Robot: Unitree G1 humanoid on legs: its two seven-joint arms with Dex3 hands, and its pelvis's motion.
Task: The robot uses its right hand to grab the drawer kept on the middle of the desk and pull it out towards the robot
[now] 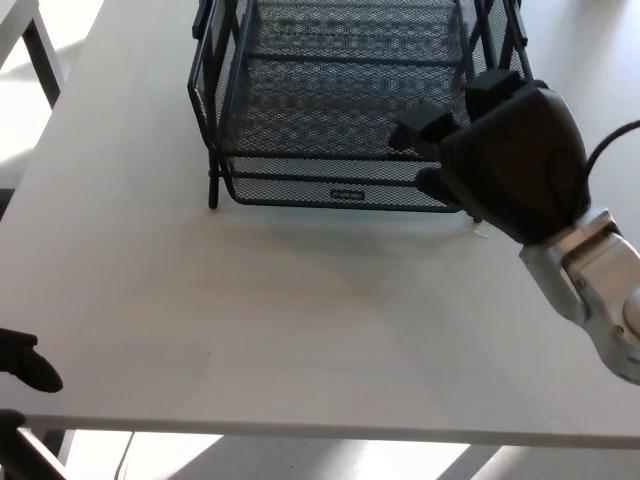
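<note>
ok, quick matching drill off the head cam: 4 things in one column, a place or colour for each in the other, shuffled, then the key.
Things:
1. mesh drawer unit
2. right hand
3. left hand
4. small label plate

Place or colour:
A. bottom-left corner of the picture, fingers over the desk
B. black wire mesh, at the far middle of the white desk
C. centred on the lowest tray's front rim
D. at the drawer unit's front right corner, on a white forearm

Pairs: 1-B, 2-D, 3-A, 4-C
</note>
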